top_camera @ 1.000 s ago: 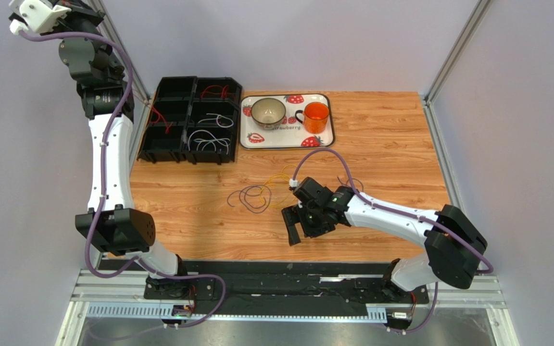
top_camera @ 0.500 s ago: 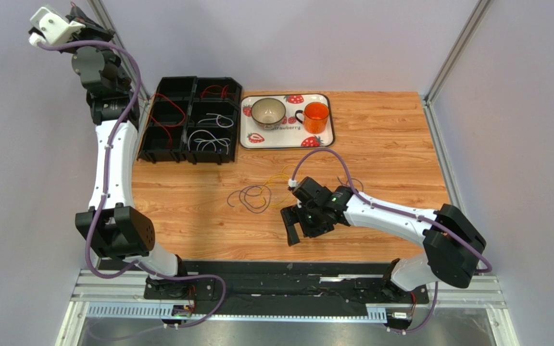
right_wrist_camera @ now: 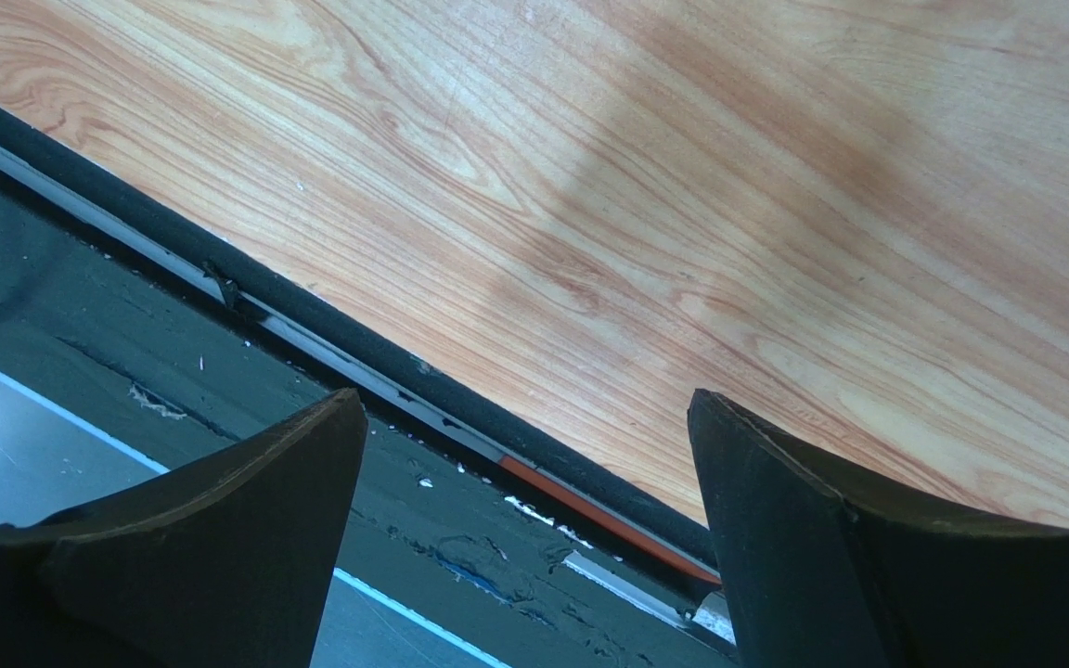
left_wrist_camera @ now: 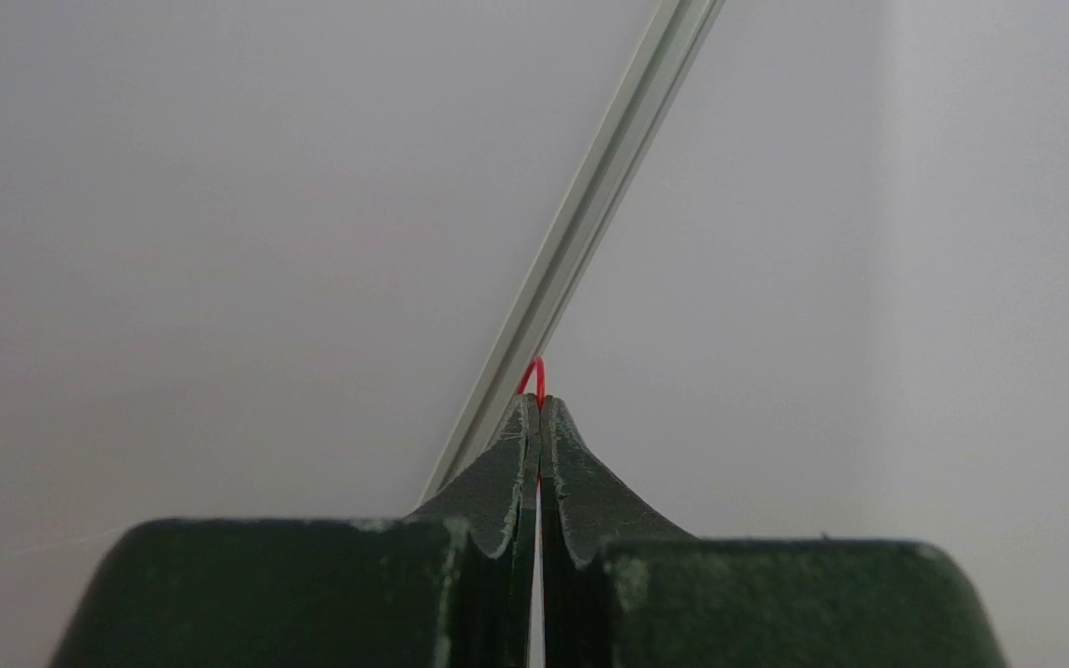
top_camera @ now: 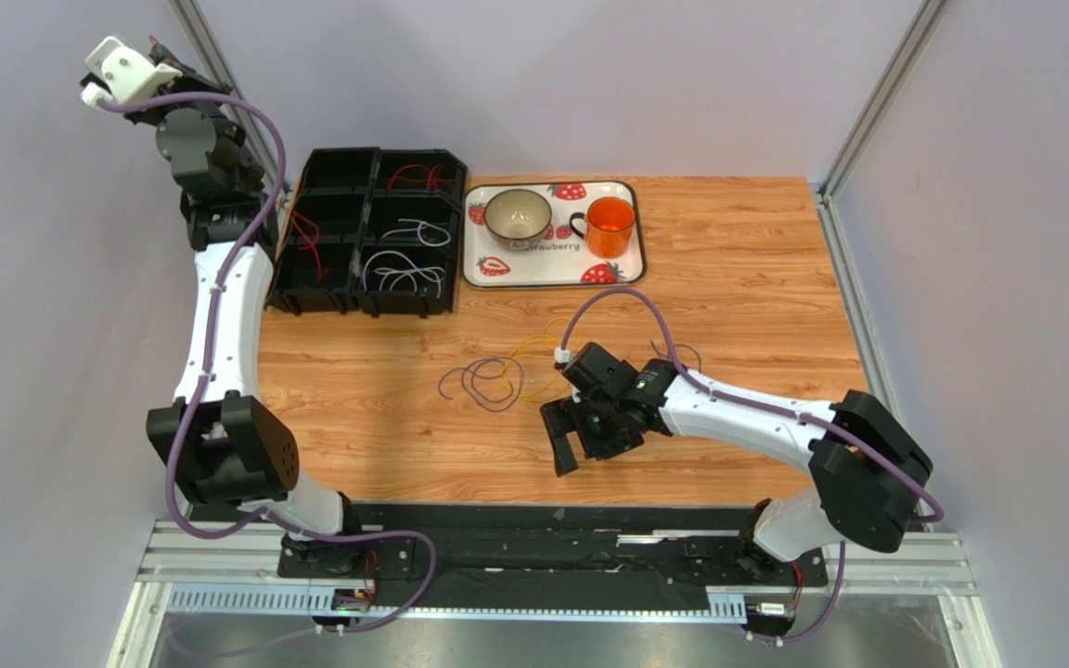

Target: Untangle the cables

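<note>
Left fingers (left_wrist_camera: 540,439) pinch a red cable (left_wrist_camera: 536,373) high beside the black organizer (top_camera: 317,167); right fingers (right_wrist_camera: 248,529) gape, empty. White cables (top_camera: 408,265) lie sorted inside it; a dark tangle (top_camera: 491,379) waits on the bench (top_camera: 749,279) nearby.

Many cables (top_camera: 493,379) (one bowl (top_camera: 517,215), one cup (top_camera: 610,224))

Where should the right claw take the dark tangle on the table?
Pinch the lone strand at its left, from straight above. The dark tangle lies flat on the table, and that strand curves clear of the overlapping loops, so the open right claw would likely catch it alone.
</note>
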Controlling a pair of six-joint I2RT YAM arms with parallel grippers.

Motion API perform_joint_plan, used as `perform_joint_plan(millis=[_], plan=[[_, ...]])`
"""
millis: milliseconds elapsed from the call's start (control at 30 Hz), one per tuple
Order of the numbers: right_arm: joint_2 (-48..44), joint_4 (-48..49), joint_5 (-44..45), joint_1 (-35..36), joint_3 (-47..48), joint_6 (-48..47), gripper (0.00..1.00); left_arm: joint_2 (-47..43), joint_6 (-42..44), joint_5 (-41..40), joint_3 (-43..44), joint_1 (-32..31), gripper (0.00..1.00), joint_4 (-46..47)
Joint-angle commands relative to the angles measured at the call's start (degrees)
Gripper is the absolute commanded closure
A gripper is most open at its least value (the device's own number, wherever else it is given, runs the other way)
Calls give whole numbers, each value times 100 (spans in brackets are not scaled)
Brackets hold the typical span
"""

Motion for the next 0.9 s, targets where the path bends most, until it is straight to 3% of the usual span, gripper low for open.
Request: perform_joint_plan(millis=[0,567,867], plan=[[61,179,-65,14,226,-65,10,-393,243,-82,-338,89,100,355],[8,284,-65,23,103,-12,10,-754,-135,31,-1270,81,100,-103],[34,407,-91,23,15,23,10,-588,312,173,-1587,-314,100,-120]])
